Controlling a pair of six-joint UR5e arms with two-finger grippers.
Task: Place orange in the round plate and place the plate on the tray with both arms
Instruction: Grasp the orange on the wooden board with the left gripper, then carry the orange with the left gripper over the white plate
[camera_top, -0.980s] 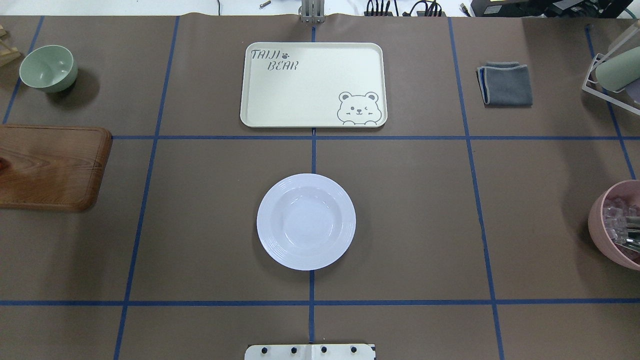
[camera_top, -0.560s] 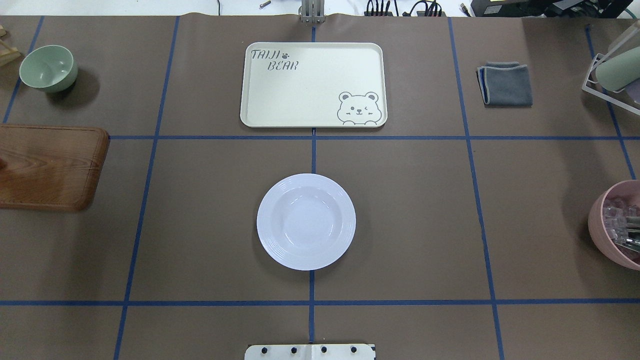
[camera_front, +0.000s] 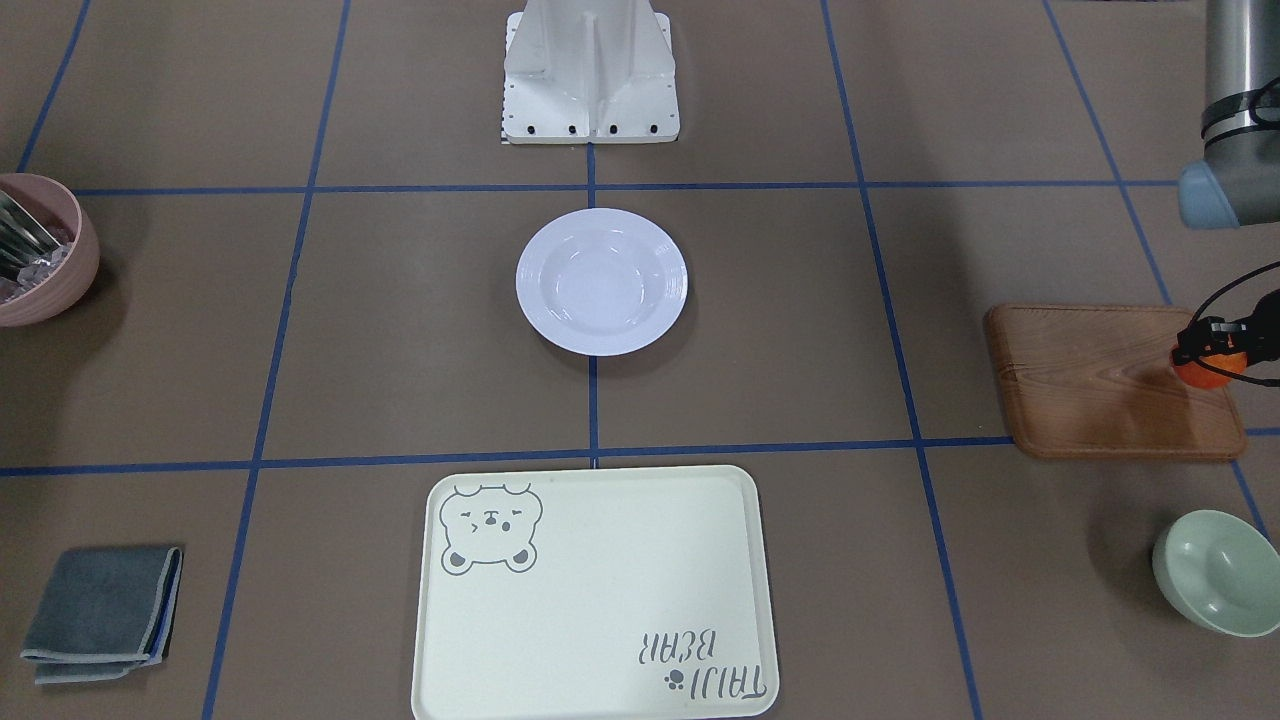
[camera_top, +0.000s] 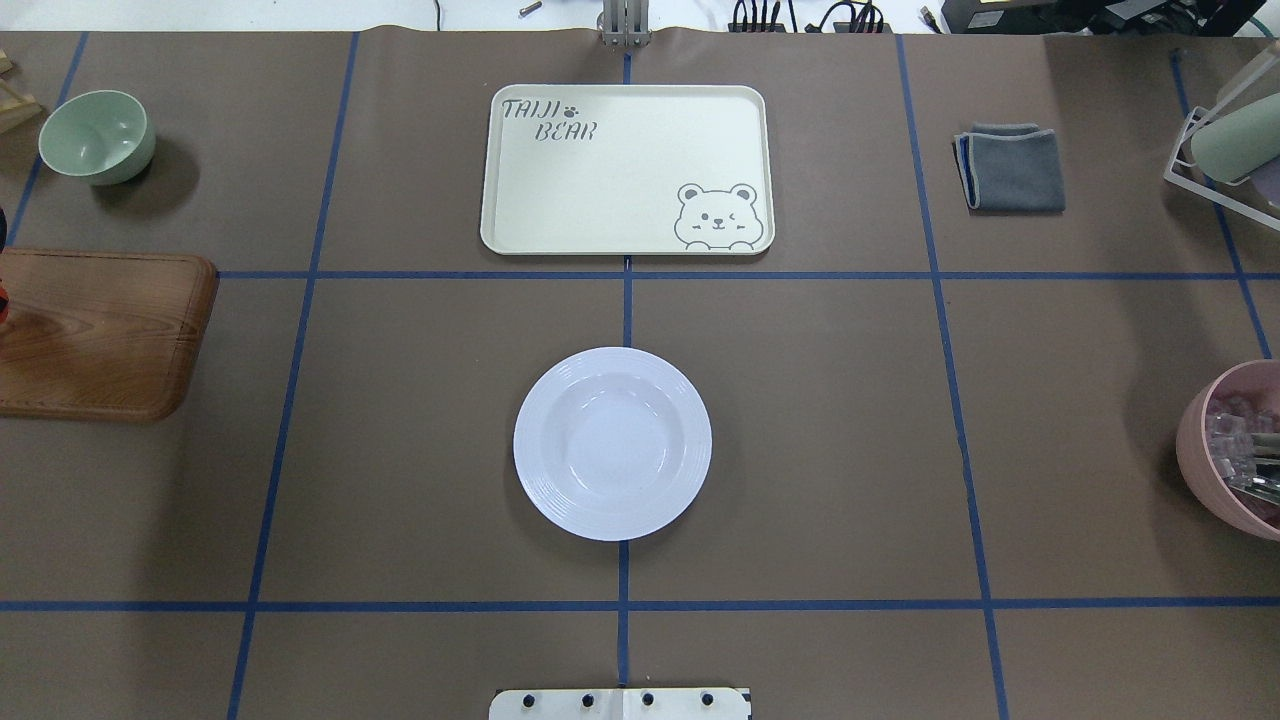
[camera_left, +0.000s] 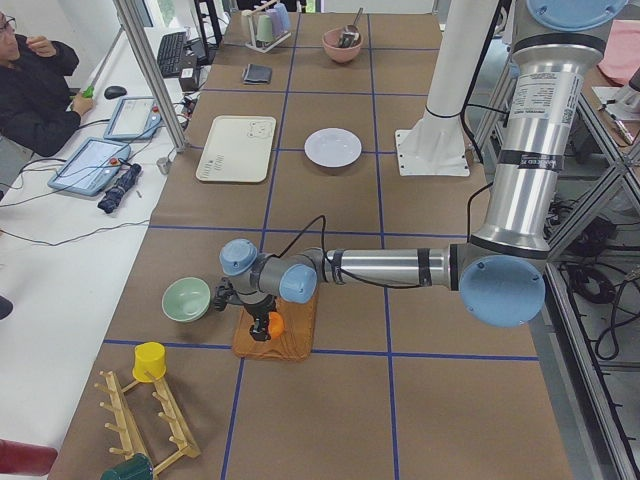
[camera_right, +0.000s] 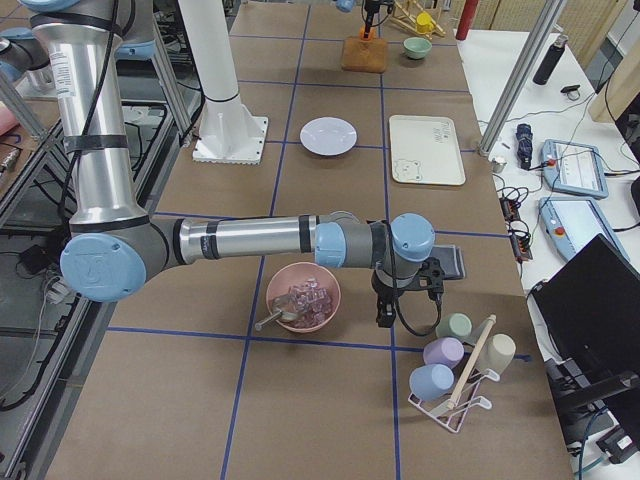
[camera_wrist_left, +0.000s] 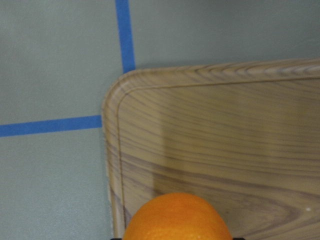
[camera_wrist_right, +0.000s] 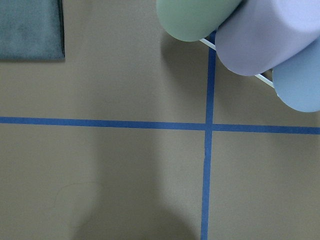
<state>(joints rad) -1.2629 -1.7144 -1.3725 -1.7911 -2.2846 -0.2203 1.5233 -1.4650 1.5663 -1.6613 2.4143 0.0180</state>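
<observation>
The orange hangs just above the wooden board, and my left gripper is shut on it; the left wrist view shows the orange over a corner of the board. The white round plate sits empty at the table's middle, near the robot's base. Beyond it lies the cream bear tray, also empty. My right gripper hovers far off by the cup rack; it is open.
A pale-green bowl stands beyond the board at the far left. A folded grey cloth lies at the back right. A pink bowl with clear pieces sits at the right edge. A person sits beyond the table's far side.
The wooden board slid a little to the left early on. A sliver of the gripper and the orange now shows at the overhead view's left edge, further up than before.
</observation>
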